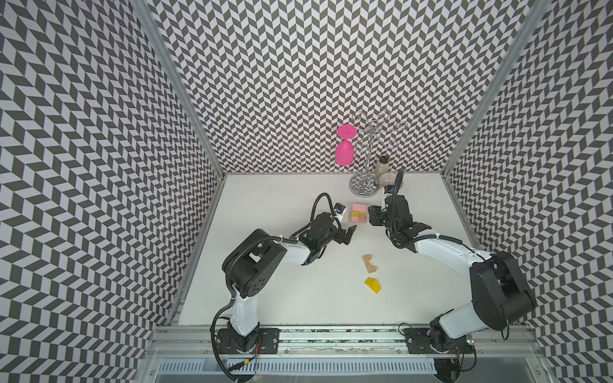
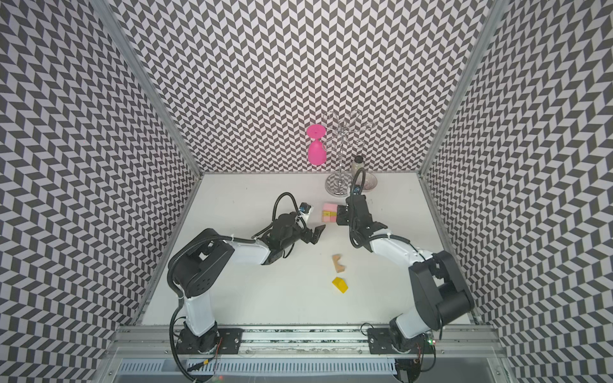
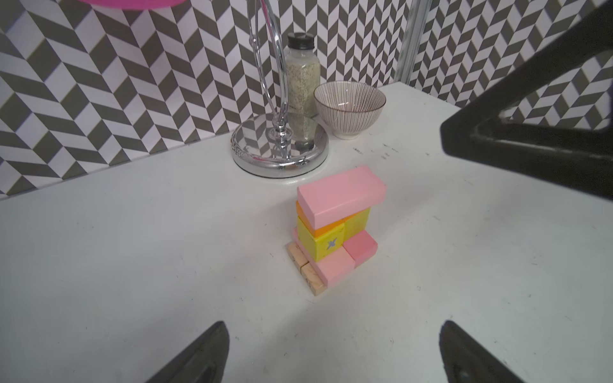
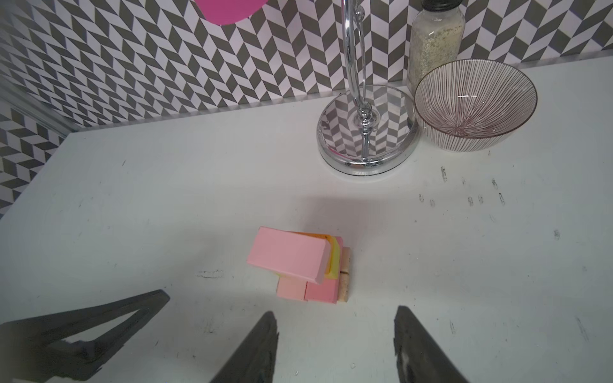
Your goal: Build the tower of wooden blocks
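Left wrist | tower (image 3: 331, 232) | tan bars (image 3: 308, 268) below | pink bar (image 3: 341, 194) topmost

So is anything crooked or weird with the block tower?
Yes. The top pink bar on the tower sits crooked: it is turned against the blocks below and sticks out past them on one side. The tan arch and yellow roof piece lie loose, not stacked yet.

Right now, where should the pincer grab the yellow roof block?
Probably from straight above, taking the yellow roof block by its two flat parallel sides, not its slopes, which could slip. It lies alone on the white table, nothing touching it.
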Controlling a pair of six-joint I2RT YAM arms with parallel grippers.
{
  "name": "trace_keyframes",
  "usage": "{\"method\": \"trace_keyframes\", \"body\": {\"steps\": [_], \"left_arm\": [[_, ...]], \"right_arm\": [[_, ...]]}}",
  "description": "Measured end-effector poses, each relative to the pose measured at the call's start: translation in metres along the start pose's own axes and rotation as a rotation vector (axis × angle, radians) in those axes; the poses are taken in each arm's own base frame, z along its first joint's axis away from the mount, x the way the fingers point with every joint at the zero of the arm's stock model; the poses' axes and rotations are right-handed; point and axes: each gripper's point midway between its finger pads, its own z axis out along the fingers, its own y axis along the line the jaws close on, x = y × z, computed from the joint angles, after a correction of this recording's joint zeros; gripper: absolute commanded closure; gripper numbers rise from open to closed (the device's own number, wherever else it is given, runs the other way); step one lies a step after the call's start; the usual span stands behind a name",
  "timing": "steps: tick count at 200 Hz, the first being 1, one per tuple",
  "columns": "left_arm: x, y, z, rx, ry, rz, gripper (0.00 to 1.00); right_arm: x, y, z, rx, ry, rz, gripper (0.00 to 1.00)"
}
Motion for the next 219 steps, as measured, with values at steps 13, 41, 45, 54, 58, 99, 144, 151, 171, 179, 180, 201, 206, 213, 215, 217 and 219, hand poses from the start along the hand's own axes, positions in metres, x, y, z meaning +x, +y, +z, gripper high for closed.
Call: {"method": "trace_keyframes", "body": {"steps": [13,41,45,54,58,99,144,151,171,179,180,201,206,213,215,217,219], "left_arm": [[0.004,0.002,0.003,-0.004,0.012,-0.002,0.01],[-0.001,0.007,0.007,-0.014,0.014,-0.016,0.01],[-0.003,0.008,0.008,-0.015,0.011,-0.017,0.01],[-0.007,0.01,0.009,-0.018,0.004,-0.021,0.01],[-0.009,0.011,0.009,-0.02,0.002,-0.022,0.01],[-0.017,0.017,0.017,-0.031,-0.009,-0.031,0.01],[-0.005,0.022,0.025,-0.042,0.021,-0.04,0.01],[-0.002,0.022,0.026,-0.043,0.029,-0.04,0.01],[0.002,0.023,0.028,-0.045,0.043,-0.041,0.01],[0.003,0.023,0.028,-0.046,0.047,-0.041,0.01],[0.003,0.023,0.028,-0.047,0.048,-0.041,0.01],[0.003,0.024,0.03,-0.048,0.052,-0.042,0.01],[0.001,0.024,0.031,-0.049,0.05,-0.043,0.01],[-0.001,0.025,0.032,-0.052,0.046,-0.045,0.01],[-0.001,0.026,0.032,-0.053,0.046,-0.046,0.01],[-0.002,0.026,0.032,-0.054,0.045,-0.047,0.01],[-0.002,0.026,0.033,-0.054,0.044,-0.047,0.01]], "right_arm": [[0.001,-0.002,0.0,0.006,-0.005,-0.001,0.41],[0.007,-0.016,0.001,0.066,-0.033,0.013,0.25],[0.009,-0.018,0.0,0.074,-0.034,0.013,0.25],[0.014,-0.022,-0.001,0.09,-0.031,0.014,0.27],[0.015,-0.024,-0.002,0.096,-0.03,0.015,0.28],[0.017,-0.019,0.001,0.069,-0.022,0.011,0.28],[0.022,-0.01,0.026,0.053,0.04,0.0,0.28],[0.024,-0.009,0.028,0.053,0.053,-0.002,0.28],[0.031,-0.01,0.029,0.053,0.08,-0.007,0.27],[0.031,-0.01,0.029,0.052,0.083,-0.007,0.27],[0.031,-0.01,0.029,0.052,0.083,-0.007,0.27],[0.033,-0.009,0.029,0.05,0.091,-0.008,0.27],[0.034,-0.01,0.03,0.053,0.096,-0.009,0.27],[0.034,-0.01,0.031,0.055,0.101,-0.01,0.27],[0.034,-0.01,0.032,0.056,0.103,-0.01,0.28],[0.035,-0.01,0.033,0.057,0.106,-0.01,0.28],[0.034,-0.01,0.033,0.058,0.106,-0.01,0.28]]}}
